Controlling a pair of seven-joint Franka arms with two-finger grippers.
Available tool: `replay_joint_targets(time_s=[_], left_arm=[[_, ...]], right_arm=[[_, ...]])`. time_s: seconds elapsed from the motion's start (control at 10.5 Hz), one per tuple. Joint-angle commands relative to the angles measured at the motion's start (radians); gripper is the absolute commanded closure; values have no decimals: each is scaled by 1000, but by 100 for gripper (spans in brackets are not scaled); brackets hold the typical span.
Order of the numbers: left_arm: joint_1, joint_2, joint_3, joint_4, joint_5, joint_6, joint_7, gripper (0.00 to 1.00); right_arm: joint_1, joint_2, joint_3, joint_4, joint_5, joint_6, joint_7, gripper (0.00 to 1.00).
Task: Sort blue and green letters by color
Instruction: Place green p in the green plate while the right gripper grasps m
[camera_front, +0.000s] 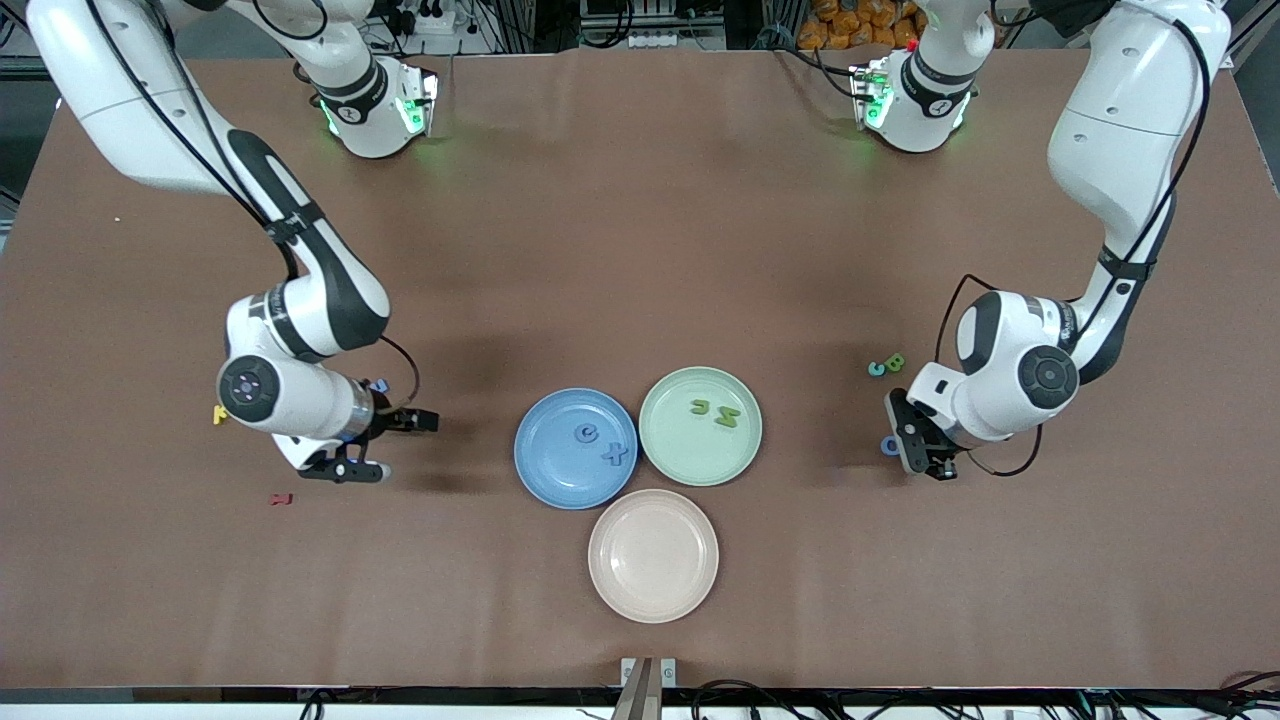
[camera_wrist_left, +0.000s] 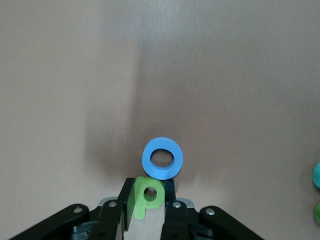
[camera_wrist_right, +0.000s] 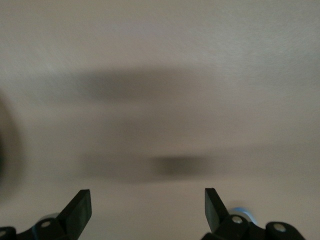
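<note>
My left gripper (camera_front: 903, 447) (camera_wrist_left: 149, 187) is shut on a green letter P (camera_wrist_left: 149, 196), low over the table toward the left arm's end. A blue O (camera_front: 889, 446) (camera_wrist_left: 162, 158) lies flat just ahead of the fingertips, touching the P. A teal G (camera_front: 877, 368) and a green B (camera_front: 894, 361) lie side by side farther from the front camera. The blue plate (camera_front: 545, 470) holds two blue letters (camera_front: 586, 432), and the green plate (camera_front: 670, 450) holds two green letters (camera_front: 727, 417). My right gripper (camera_front: 400, 447) (camera_wrist_right: 147, 205) is open and empty over bare table. A blue letter (camera_front: 380, 385) peeks out beside its wrist.
An empty pink plate (camera_front: 653, 555) sits nearest the front camera, touching the other two plates. A yellow letter (camera_front: 220, 413) and a dark red letter (camera_front: 282, 498) lie toward the right arm's end of the brown table.
</note>
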Motion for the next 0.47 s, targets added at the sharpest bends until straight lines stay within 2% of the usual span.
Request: replay_joint_targets(time_s=[0.0, 0.19, 0.38], left_arm=[[-12, -24, 0, 8, 17, 9, -5, 100], [-15, -45, -2, 40, 2, 2, -49, 100], [-23, -47, -34, 72, 0, -12, -125, 100]], right_arm=[[-77, -108, 16, -174, -14, 47, -370, 0], [-88, -130, 16, -203, -16, 53, -509, 0], [-85, -169, 19, -251, -72, 55, -528, 0]])
